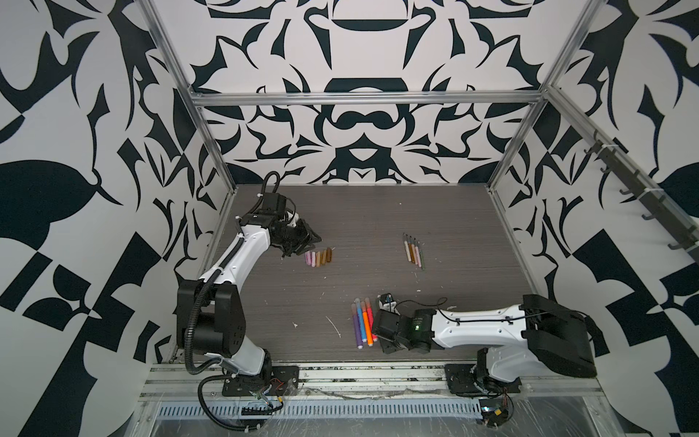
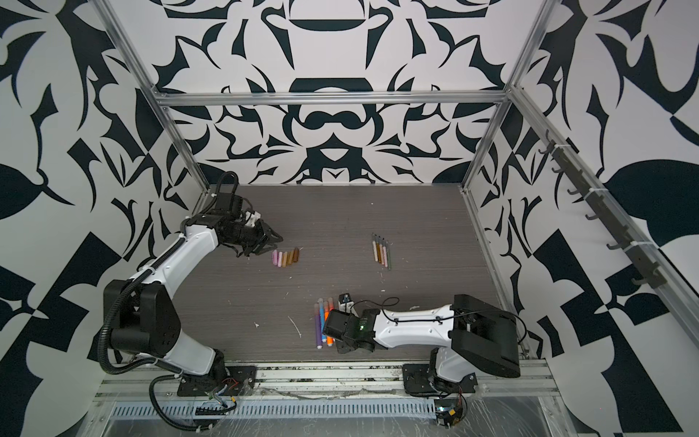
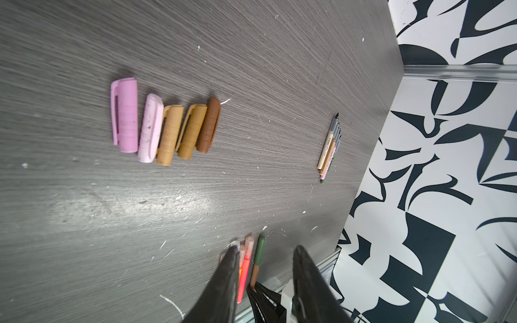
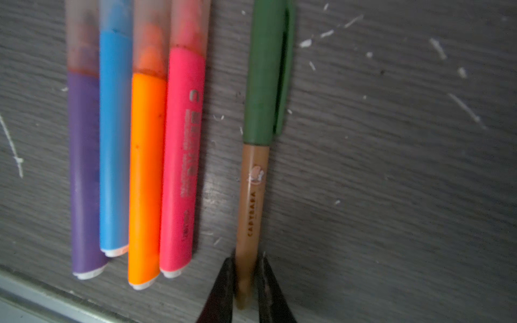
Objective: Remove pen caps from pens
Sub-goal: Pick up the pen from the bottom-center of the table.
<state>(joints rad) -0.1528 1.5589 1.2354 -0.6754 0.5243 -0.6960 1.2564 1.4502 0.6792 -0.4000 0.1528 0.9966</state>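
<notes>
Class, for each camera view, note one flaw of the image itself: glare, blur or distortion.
Left wrist view: pale glare patch on the table, fingers blurred. Right wrist view: highlighter caps soft, lettering on the brown pen sharp. Both top views: even light, thin pens tiny.

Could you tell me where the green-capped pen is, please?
In the right wrist view, the green-capped pen lies beside the pink-red marker near the table's front edge, its tail pinched in the right tool.

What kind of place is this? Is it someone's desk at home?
Probably a robot lab booth, not a home: a left arm and a right arm are mounted at a grey table, boxed in by a metal frame and patterned walls.
</notes>
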